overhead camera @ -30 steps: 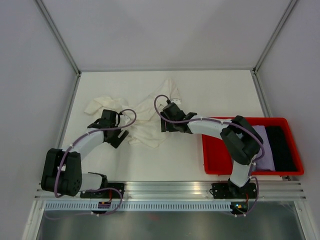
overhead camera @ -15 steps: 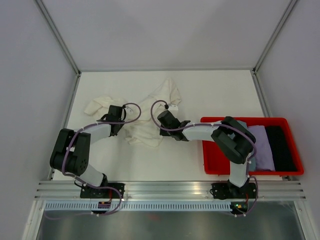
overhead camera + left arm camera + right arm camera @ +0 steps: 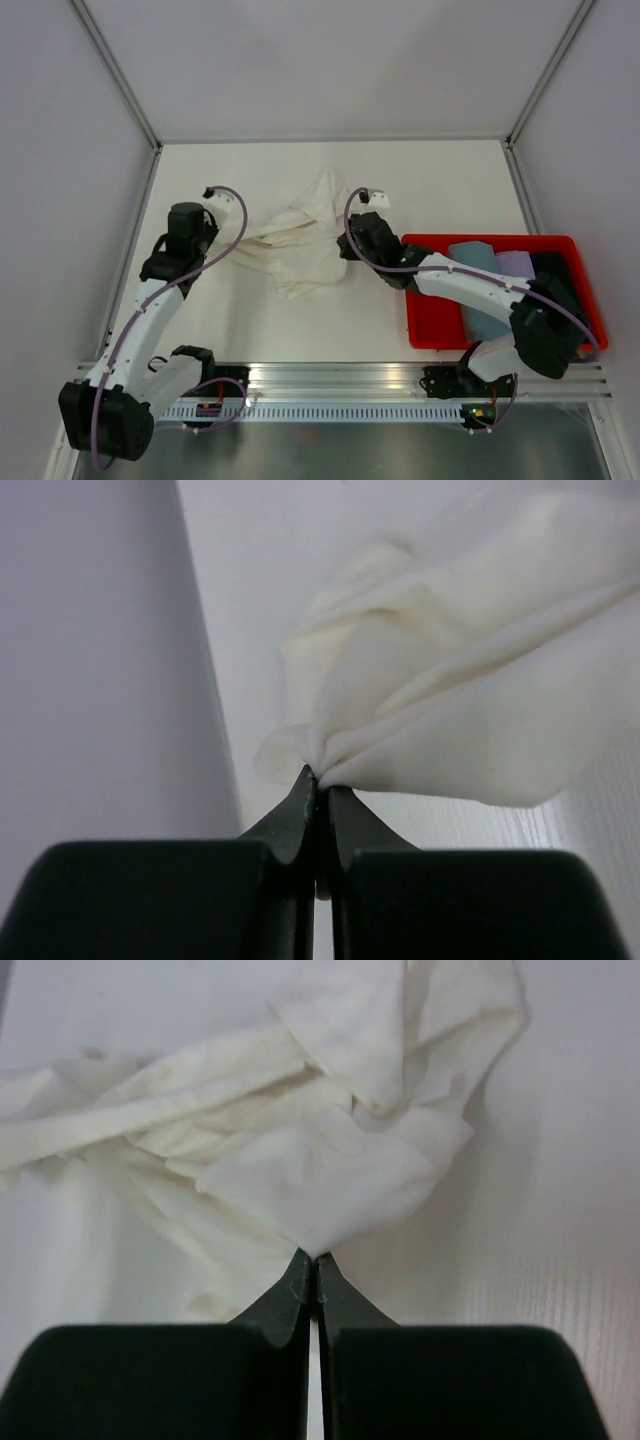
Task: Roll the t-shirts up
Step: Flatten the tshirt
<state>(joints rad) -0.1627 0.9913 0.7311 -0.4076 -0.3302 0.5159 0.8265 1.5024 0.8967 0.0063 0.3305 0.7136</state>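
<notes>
**A:** So, where is the cream t-shirt (image 3: pixel 300 240) lying?

**B:** It is lying bunched and wrinkled around the middle of the white table (image 3: pixel 420 180), a little toward the far edge. One end is trailing toward the left edge, and a loose flap is reaching up toward the far edge.

**A:** What is the left gripper (image 3: pixel 318 780) doing?

**B:** Its two dark fingers are pressing together on a small gathered tuft at the left end of the shirt. From that pinch the cloth is fanning out in drawn folds, close to the table's left edge and the side wall.

**A:** And the right gripper (image 3: pixel 310 1258)?

**B:** Its fingers are also pressing together, nipping a pointed corner of cloth at the right side of the bundle. The rest of the shirt is lying crumpled beyond the fingertips.

**A:** Is anything else showing?

**B:** A red plastic bin (image 3: pixel 500 346) is sitting at the near right corner of the table, and the right arm is reaching across it. Inside, three folded shirts are lying side by side: a grey-blue one (image 3: pixel 478 285) on the left, a lilac one (image 3: pixel 512 263) in the middle, partly hidden by the arm, and a black one (image 3: pixel 552 270) against the right wall.
</notes>
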